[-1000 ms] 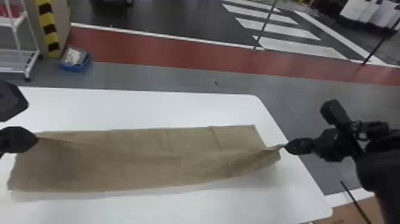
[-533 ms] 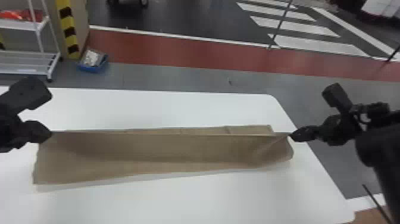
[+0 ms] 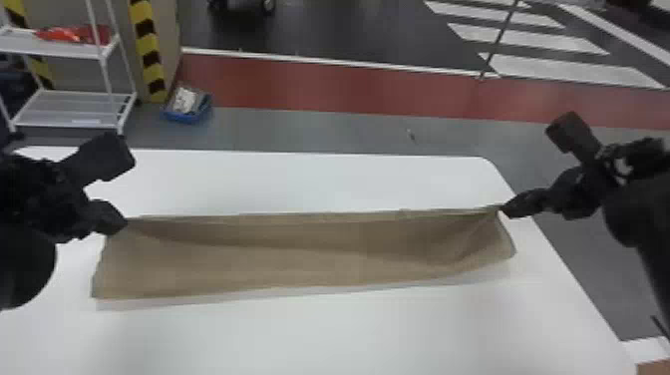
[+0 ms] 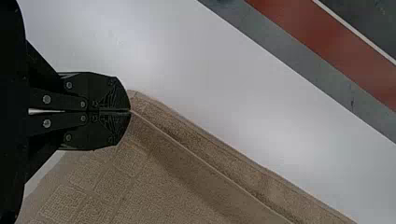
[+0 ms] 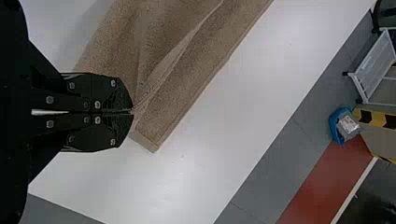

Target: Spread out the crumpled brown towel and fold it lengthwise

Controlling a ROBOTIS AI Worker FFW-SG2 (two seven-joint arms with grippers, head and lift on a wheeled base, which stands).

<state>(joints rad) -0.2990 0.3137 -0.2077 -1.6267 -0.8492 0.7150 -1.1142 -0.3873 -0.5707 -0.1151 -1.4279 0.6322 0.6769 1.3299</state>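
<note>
The brown towel (image 3: 309,257) lies as a long strip across the white table, its far edge held at both ends. At its far left corner is my left gripper (image 3: 123,224); my right gripper (image 3: 503,210) holds the far right corner. In the left wrist view, the left gripper (image 4: 130,111) is shut on a towel edge, with another towel layer (image 4: 261,184) beside it. The right wrist view has the right gripper (image 5: 132,111) shut on the towel (image 5: 187,79), where creases fan out from the fingertips.
The white table (image 3: 319,334) extends in front of and behind the towel, its right edge slanting past the right arm. Beyond it on the floor are a blue bin (image 3: 185,107) and a white shelf rack (image 3: 75,107).
Both grippers have carried the held edge toward the towel's far edge, covering the strip that showed behind it. The head view has shifted left, bringing more of the left arm into sight.
</note>
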